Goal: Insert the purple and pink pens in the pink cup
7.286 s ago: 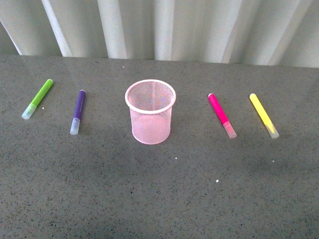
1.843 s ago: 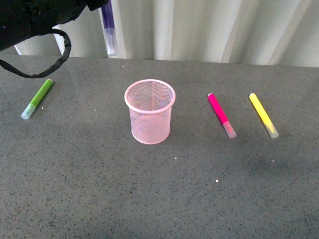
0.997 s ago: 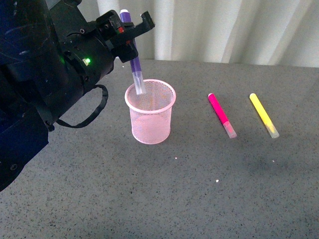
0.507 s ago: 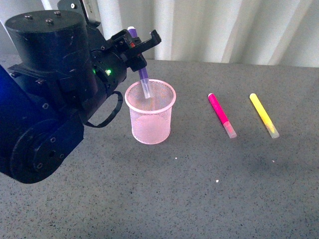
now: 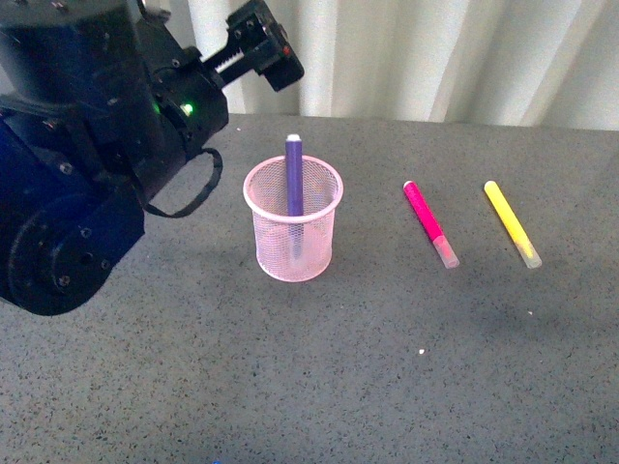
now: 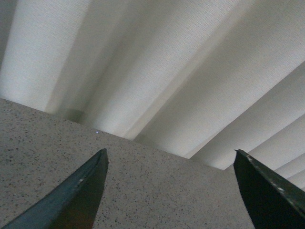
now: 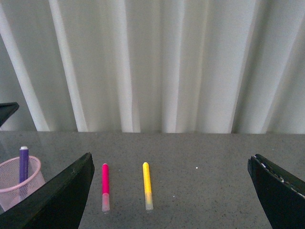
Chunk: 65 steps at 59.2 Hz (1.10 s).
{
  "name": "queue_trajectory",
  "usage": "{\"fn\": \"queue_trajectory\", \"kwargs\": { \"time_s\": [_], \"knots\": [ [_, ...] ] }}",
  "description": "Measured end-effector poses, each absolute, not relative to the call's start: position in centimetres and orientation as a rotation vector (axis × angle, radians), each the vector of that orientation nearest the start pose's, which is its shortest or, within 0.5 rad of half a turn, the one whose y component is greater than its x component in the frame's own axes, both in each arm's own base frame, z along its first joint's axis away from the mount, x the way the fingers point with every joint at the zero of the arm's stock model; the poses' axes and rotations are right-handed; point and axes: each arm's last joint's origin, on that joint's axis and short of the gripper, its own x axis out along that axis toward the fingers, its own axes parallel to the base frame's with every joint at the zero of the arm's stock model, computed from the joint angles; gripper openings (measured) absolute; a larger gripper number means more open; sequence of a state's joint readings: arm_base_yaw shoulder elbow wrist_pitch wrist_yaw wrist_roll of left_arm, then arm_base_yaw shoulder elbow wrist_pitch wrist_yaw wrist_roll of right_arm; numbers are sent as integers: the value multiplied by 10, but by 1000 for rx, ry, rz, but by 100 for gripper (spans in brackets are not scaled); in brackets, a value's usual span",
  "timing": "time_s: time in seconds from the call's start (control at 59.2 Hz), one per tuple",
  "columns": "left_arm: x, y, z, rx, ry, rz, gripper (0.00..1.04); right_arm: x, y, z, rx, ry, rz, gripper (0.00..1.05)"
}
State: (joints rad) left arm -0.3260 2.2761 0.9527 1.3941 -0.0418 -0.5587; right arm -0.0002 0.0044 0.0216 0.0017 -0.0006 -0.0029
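Observation:
The pink mesh cup (image 5: 293, 232) stands mid-table. The purple pen (image 5: 294, 179) stands upright inside it, its end above the rim. Both also show in the right wrist view: the cup (image 7: 14, 185) and the purple pen (image 7: 23, 164). The pink pen (image 5: 428, 222) lies flat on the table right of the cup, and also shows in the right wrist view (image 7: 105, 186). My left gripper (image 5: 259, 45) is open and empty, raised above and left of the cup; its wrist view (image 6: 169, 157) shows only table and curtain. My right gripper (image 7: 169, 164) is open and empty, away from the pens.
A yellow marker (image 5: 512, 223) lies right of the pink pen, and also shows in the right wrist view (image 7: 147, 185). The left arm's black body (image 5: 87, 155) fills the left of the front view. A white curtain (image 5: 435, 58) hangs behind the grey table (image 5: 387, 367).
The left gripper carried the purple pen over the cup, lowered it in, opened and rose away up and left. The pen now stands in the cup. The green marker is hidden by the arm.

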Motion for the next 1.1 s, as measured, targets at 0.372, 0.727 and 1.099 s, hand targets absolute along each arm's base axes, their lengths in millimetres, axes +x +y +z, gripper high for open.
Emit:
{"fn": "queue_trajectory", "kwargs": {
  "time_s": [0.372,0.727,1.099],
  "knots": [
    [353,-87,148,-505,126,-379,98,97,0,171,-3,-19,0,98],
    [244,14,199,-427,353,-499,98,97,0,171,-3,-19,0,98],
    [150,50,162,-42,18,18,44,97,0,171,-3,-19,0,98]
  ]
}}
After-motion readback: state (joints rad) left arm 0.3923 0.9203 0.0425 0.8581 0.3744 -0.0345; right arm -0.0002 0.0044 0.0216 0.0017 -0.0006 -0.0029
